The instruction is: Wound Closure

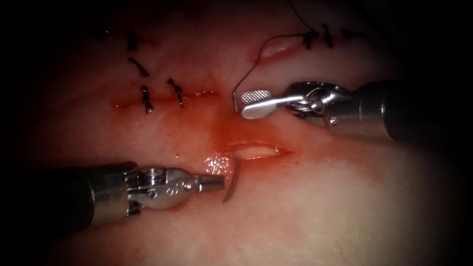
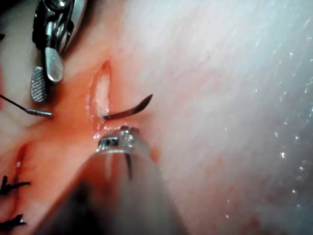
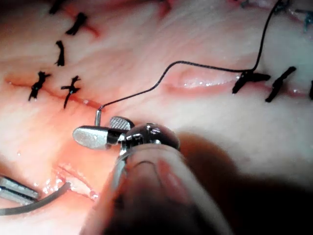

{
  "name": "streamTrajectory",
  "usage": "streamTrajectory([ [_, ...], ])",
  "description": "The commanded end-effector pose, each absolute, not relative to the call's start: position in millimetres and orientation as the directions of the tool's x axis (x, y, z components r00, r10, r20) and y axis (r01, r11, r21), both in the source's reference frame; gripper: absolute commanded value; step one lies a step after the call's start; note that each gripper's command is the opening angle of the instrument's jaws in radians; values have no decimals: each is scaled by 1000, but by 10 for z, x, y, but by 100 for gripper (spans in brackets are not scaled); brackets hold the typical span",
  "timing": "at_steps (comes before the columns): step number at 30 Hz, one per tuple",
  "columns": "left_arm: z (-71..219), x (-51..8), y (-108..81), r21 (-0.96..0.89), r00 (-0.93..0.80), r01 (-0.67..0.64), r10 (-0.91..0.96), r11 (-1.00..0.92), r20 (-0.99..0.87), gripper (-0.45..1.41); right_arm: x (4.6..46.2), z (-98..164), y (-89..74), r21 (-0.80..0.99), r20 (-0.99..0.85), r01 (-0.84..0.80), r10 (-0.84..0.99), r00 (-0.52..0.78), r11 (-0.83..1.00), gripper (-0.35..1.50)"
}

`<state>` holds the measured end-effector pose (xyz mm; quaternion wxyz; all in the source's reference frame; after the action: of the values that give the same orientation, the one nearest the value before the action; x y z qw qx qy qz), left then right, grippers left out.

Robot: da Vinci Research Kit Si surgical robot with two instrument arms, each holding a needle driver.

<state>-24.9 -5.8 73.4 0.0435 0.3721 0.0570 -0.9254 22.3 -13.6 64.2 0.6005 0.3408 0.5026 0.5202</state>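
- Endoscope: the needle (image 1: 231,183) is lodged in the cut's (image 1: 258,150) left end, tip exposed on the near side. The left tool (image 1: 213,183), jaws together, holds nothing. The right tool (image 1: 253,102) is seen with jaws apart.
- Left wrist: the needle (image 2: 128,110) is seen entering the cut (image 2: 101,95).
- Right wrist: thread (image 3: 195,66) is seen trailing to the swaged end.

We note polished, bright metal on the right tool (image 1: 256,102); one jaw face is cross-hatched and rough. The left tool (image 1: 212,183) shows the same glossy steel, on a darker, matt shaft. The needle (image 1: 230,183) is smooth grey metal — thin and dully reflective. The thread (image 1: 256,61) looks matt black and fibrous, as do the knotted stitches (image 1: 146,98) toward ten o'clock. The tissue (image 1: 320,197) is soft, moist and pale — wet-glossy where red fluid (image 1: 219,130) lies by the cut (image 1: 256,150).
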Motion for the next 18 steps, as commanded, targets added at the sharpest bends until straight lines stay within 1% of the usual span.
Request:
streamTrajectory([
  [1,743,-255,-56,-69,-686,153,-56,-986,-726,9,207,651,-132,921,-284,-290,958,-41,260,131],
  [2,744,-255,-56,-62,-664,170,-67,-984,-744,12,196,652,-132,915,-303,-291,952,-40,279,131],
  [4,746,-255,-56,-39,-630,180,-84,-983,-772,22,173,655,-132,892,-367,-296,930,-33,341,140],
  [6,747,-256,-55,-16,-599,176,-94,-984,-795,51,157,655,-134,860,-444,-296,896,-34,415,140],
  [7,747,-257,-54,-6,-587,174,-99,-985,-804,59,148,655,-134,830,-501,-303,865,-34,469,138],
  [8,747,-258,-52,6,-571,172,-105,-985,-815,59,143,655,-134,811,-536,-300,844,-34,503,130],
  [9,748,-259,-52,13,-561,173,-109,-985,-821,64,139,654,-134,809,-546,-288,837,-44,512,115],
  [10,747,-261,-51,17,-552,175,-113,-984,-826,64,135,653,-132,780,-588,-293,808,-41,553,104],
  [11,747,-263,-51,24,-541,177,-118,-984,-833,64,133,651,-131,767,-605,-294,796,-35,570,99],
  [13,745,-266,-53,34,-526,180,-125,-983,-841,61,129,648,-126,744,-628,-288,778,9,603,93],
  [15,743,-269,-56,48,-506,181,-135,-982,-852,58,129,646,-122,728,-649,-268,760,28,631,91],
  [18,743,-273,-65,74,-480,173,-150,-982,-864,54,129,644,-118,729,-654,-265,757,3,631,88],
])
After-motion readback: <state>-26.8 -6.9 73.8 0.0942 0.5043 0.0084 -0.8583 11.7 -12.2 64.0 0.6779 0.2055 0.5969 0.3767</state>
